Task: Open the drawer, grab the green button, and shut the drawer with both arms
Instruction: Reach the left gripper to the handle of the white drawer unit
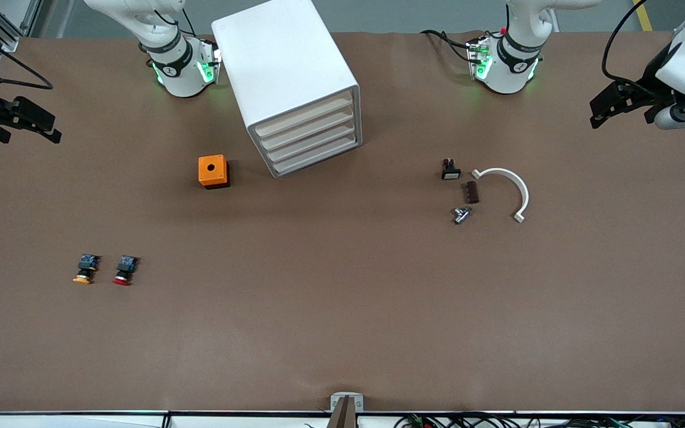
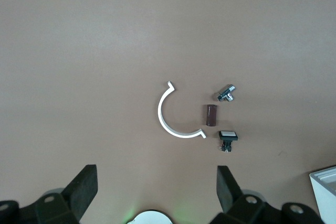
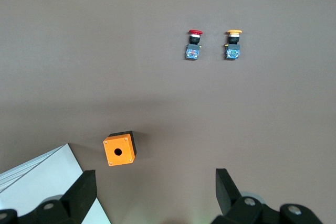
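The tall white cabinet (image 1: 286,65) stands on the table near the right arm's base. Its four cream-fronted drawers (image 1: 310,139) are all shut. A corner of the cabinet shows in the right wrist view (image 3: 37,182) and in the left wrist view (image 2: 325,192). The green-capped button is out of view. My left gripper (image 1: 597,115) is open and empty in the air over the left arm's end of the table; its wide-apart jaws show in its wrist view (image 2: 157,187). My right gripper (image 1: 52,129) is open and empty over the right arm's end (image 3: 156,187).
An orange box with a hole (image 1: 213,171) sits beside the cabinet (image 3: 119,149). A red-capped button (image 1: 123,270) and a yellow-capped button (image 1: 84,269) lie nearer the front camera. A white curved piece (image 1: 521,185), brown block (image 1: 471,192), metal fitting (image 1: 461,214) and small black part (image 1: 451,170) lie toward the left arm's end.
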Robot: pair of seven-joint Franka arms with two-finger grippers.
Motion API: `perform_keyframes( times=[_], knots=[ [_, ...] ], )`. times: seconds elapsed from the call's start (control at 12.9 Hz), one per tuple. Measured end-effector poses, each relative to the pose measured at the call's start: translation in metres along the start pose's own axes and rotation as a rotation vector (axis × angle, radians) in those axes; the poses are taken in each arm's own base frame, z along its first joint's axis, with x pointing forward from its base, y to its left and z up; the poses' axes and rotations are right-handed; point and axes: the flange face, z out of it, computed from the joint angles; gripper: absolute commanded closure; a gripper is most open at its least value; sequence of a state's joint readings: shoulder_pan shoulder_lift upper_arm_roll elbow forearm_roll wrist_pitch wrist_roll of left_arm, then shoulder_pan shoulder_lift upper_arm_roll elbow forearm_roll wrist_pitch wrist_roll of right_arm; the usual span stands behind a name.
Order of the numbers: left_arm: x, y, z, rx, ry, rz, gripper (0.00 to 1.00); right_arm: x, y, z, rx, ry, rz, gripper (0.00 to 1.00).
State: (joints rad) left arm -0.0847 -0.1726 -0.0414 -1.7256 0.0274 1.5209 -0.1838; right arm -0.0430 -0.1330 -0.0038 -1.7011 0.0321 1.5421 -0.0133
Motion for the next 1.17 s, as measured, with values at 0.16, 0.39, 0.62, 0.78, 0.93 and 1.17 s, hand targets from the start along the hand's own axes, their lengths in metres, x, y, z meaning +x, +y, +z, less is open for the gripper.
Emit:
perform_keyframes(
  times=[0.16,0.39,0.62,0.78,0.93,1.17],
  knots=[
    [0.0,0.0,0.0,0.0,0.001,0.0,0.0,0.0,0.0,0.0,0.0,0.0,0.0,0.0],
    [0.011,0.002,-0.008,-0.003,0.009,0.0,0.0,0.0,0.0,0.0,0.0,0.0,-0.001,0.0],
    [0.035,0.008,0.008,0.001,-0.031,0.006,0.0,0.0,0.0,-0.001,0.0,0.005,-0.002,0.0],
    [0.051,0.026,0.035,0.006,-0.065,0.032,0.0,0.0,0.0,-0.004,-0.001,0.011,-0.002,0.0],
    [0.073,0.068,0.069,0.002,-0.049,0.014,0.0,0.0,0.003,-0.005,0.0,0.014,0.004,0.0],
    [0.1,0.131,0.138,-0.003,-0.061,-0.145,0.0,0.006,0.019,0.007,-0.036,-0.009,0.024,0.0]
  ],
)
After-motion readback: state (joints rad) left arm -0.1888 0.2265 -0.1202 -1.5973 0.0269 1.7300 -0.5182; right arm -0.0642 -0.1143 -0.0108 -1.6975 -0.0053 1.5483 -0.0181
